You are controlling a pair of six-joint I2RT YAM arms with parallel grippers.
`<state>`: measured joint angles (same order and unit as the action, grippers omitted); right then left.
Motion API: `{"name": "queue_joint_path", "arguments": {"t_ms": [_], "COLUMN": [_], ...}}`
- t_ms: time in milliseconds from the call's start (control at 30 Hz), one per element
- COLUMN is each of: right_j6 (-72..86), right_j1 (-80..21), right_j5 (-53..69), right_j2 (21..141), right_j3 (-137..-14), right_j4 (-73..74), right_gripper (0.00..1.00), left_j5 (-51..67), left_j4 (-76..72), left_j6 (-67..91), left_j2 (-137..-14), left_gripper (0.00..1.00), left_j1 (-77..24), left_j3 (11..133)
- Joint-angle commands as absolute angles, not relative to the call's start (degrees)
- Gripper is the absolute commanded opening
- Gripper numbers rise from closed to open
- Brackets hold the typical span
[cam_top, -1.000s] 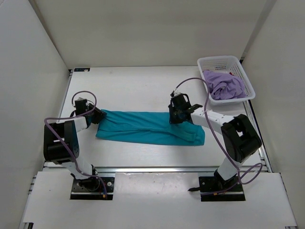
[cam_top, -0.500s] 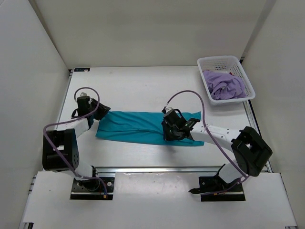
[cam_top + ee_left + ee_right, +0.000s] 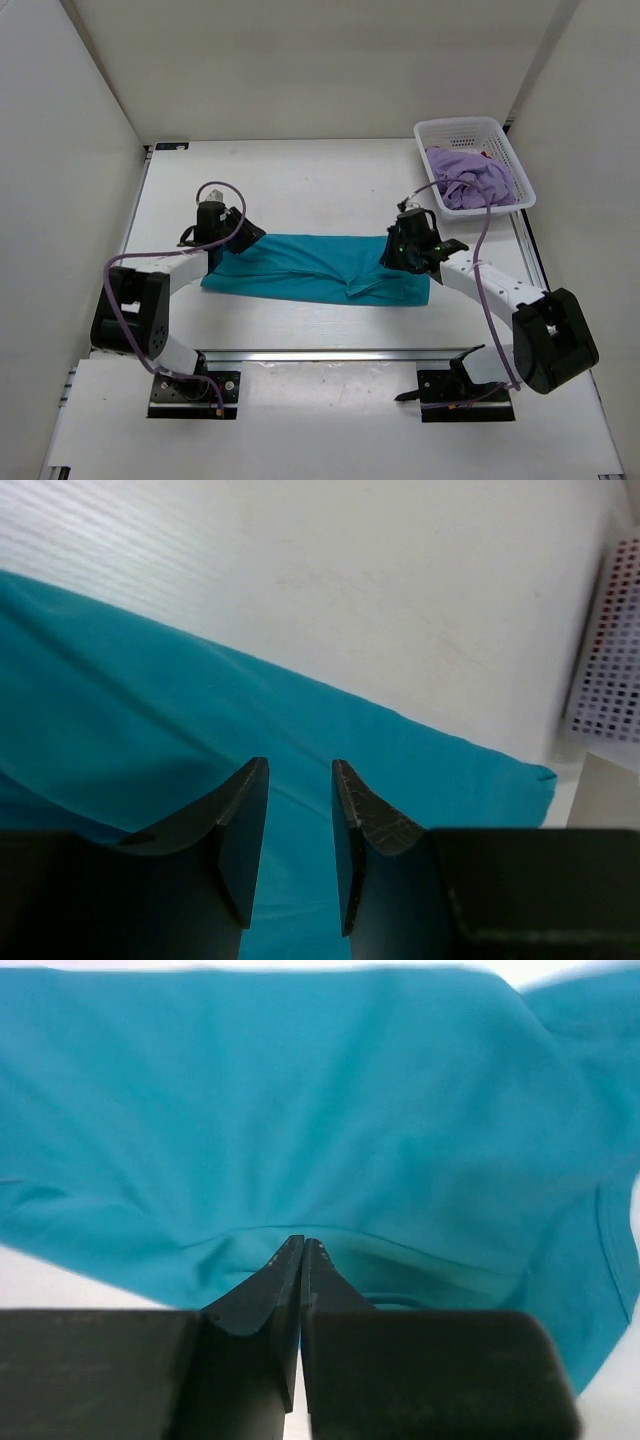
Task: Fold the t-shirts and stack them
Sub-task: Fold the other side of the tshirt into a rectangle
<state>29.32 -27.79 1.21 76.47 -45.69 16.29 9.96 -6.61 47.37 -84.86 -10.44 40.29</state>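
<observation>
The left gripper (image 3: pixel 300 770) hovers part-open over the left end of the teal t-shirt (image 3: pixel 300 265), gripping nothing. That shirt lies in a long strip across the table (image 3: pixel 290 180). It looks light, limp and prone to bunching, so it is best pinched at corners or hems. The right gripper (image 3: pixel 303 1243) is closed on nothing, hovering above the cloth near its right end. The lavender t-shirt (image 3: pixel 470 180) sits crumpled in the basket (image 3: pixel 455 127).
</observation>
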Motion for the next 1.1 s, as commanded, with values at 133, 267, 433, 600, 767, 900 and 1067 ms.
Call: {"name": "queue_joint_path", "arguments": {"t_ms": [133, 267, 433, 600, 767, 900, 1067], "right_j6": [32.78, 33.83, 35.42, 34.54, 32.26, 31.73, 35.32], "right_j1": [-27.16, -30.66, -34.88, -33.24, -25.32, -22.51, -26.79], "right_j5": [3.25, 1.07, 0.87, 1.23, 4.66, 4.56, 3.43], "right_j2": [72.86, 69.89, 66.36, 66.01, 69.16, 74.87, 72.52], "right_j3": [-32.97, -30.85, -30.76, -33.66, -38.30, -40.52, -32.37], "right_j4": [12.31, 14.76, 15.73, 16.27, 11.87, 10.20, 9.14], "right_gripper": [0.00, 0.00, 0.00, 0.02, 0.00, 0.00, 0.00], "left_j5": [16.33, 17.05, 16.26, 14.08, 8.53, 12.46, 17.84], "left_j4": [-12.56, -14.41, -13.89, -13.19, -9.93, -10.63, -16.25], "left_j6": [52.11, 53.87, 53.79, 52.83, 49.84, 51.05, 54.57], "left_j2": [-89.12, -89.39, -88.51, -84.39, -82.09, -86.03, -88.50], "left_gripper": [0.43, 0.43, 0.43, 0.43, 0.43, 0.43, 0.43], "left_j1": [-1.69, 2.72, 2.55, -1.03, -8.87, -10.38, -4.75], "left_j3": [35.43, 33.58, 33.84, 33.83, 36.47, 37.01, 30.95]}}
